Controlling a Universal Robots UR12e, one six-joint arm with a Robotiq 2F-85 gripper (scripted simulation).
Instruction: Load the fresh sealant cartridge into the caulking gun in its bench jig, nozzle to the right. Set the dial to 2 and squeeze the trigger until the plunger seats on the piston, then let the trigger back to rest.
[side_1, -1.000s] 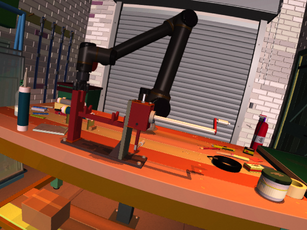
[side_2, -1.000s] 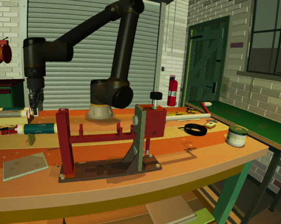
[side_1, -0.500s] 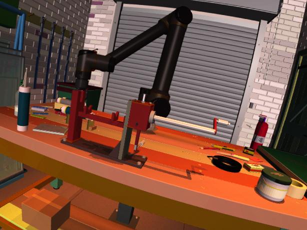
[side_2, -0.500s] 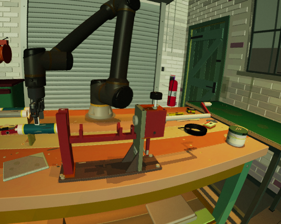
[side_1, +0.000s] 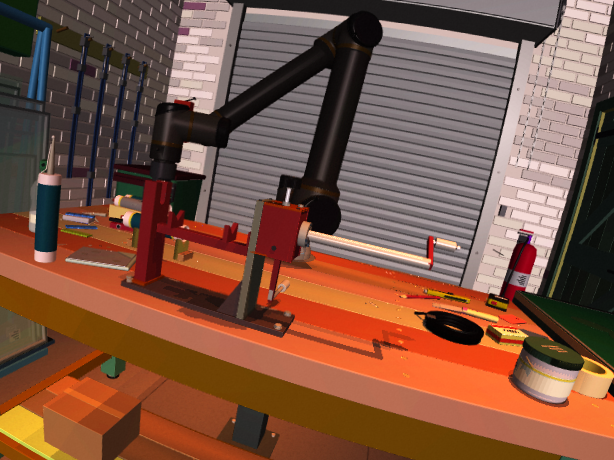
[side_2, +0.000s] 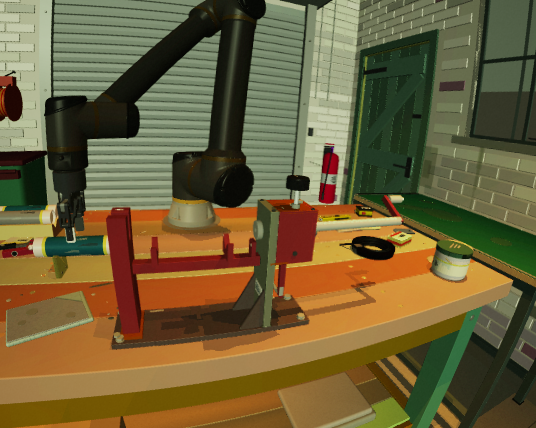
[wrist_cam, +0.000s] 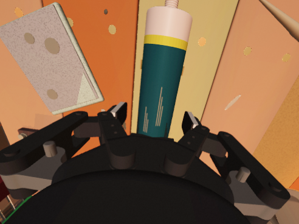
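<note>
The teal sealant cartridge (side_2: 70, 246) (wrist_cam: 161, 82) lies flat on a small stand at the left end of the bench, its white cap and threaded tip pointing away from the jig. My gripper (side_2: 70, 231) (wrist_cam: 153, 117) hangs straight down over it, open and empty, fingers on either side of the tube. The red caulking gun (side_2: 295, 231) (side_1: 280, 231) sits in its bench jig (side_2: 200, 260) with an empty cradle. Its plunger rod (side_1: 370, 248) is drawn out to the right. A black dial knob (side_2: 297, 182) tops the gun body, and the trigger (side_2: 281, 280) hangs below.
The jig's red end post (side_2: 122, 270) stands just right of the cartridge. A second cartridge (side_2: 25, 217) lies behind, a grey tile (side_2: 47, 316) in front. Another cartridge (side_1: 47, 215) stands upright at the bench's left end. A black coil (side_2: 372, 247) and a tin (side_2: 451, 259) sit far right.
</note>
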